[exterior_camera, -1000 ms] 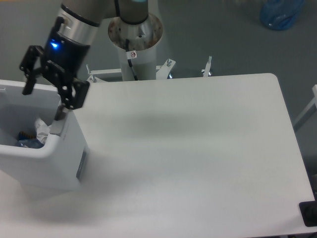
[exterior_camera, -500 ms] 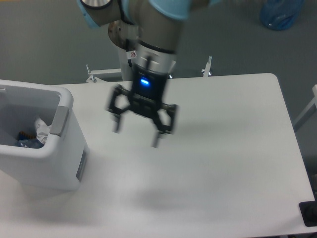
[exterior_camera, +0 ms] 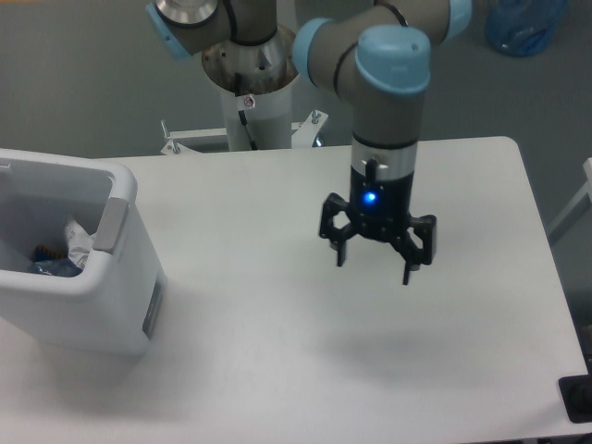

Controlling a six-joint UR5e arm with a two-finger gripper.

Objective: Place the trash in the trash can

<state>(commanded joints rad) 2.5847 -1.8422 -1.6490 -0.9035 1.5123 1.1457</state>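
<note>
Your gripper hangs above the white table, right of centre, pointing down at a slant. Its two black fingers are spread wide apart with nothing between them, so you are carrying no load. A blue indicator light glows on the wrist just above the fingers. A soft shadow of the arm lies on the tabletop below and slightly toward the front edge.

The trash can sits on the left part of the table, well apart from your gripper, its white rounded rim and a grey side panel facing the camera. Inside it, near the right wall, you can see the crumpled white paper wad. Just left of the wad and lower there is something blue and dark; it is too small and too shaded to tell whether that is the bottle.

Behind the table stands the arm's pedestal base, and a blue bag-like object rests on the grey floor at the top right
</note>
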